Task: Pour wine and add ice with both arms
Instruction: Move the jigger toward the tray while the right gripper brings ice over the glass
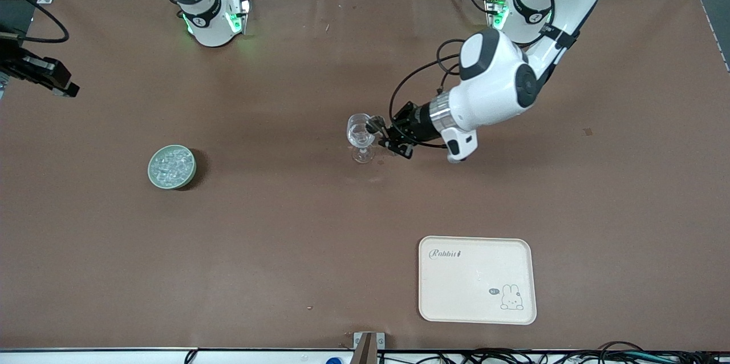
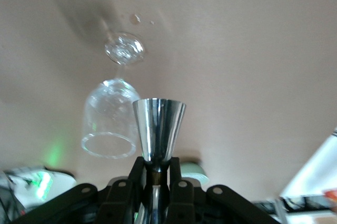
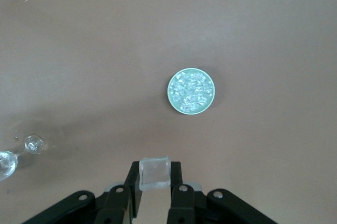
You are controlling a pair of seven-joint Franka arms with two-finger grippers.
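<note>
Steel jigger (image 2: 158, 128) pinched in left gripper (image 2: 157, 168) fingers; ice cube (image 3: 154, 173) in right gripper (image 3: 155, 182) fingers.

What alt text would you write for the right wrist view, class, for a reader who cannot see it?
The right gripper is shut on an ice cube, high over the brown table. Below sits a pale green bowl of ice, with a stemmed glass at the picture's edge.

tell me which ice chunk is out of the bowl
The ice cube pinched in the right gripper; every other chunk lies in the green bowl on the table below it.
</note>
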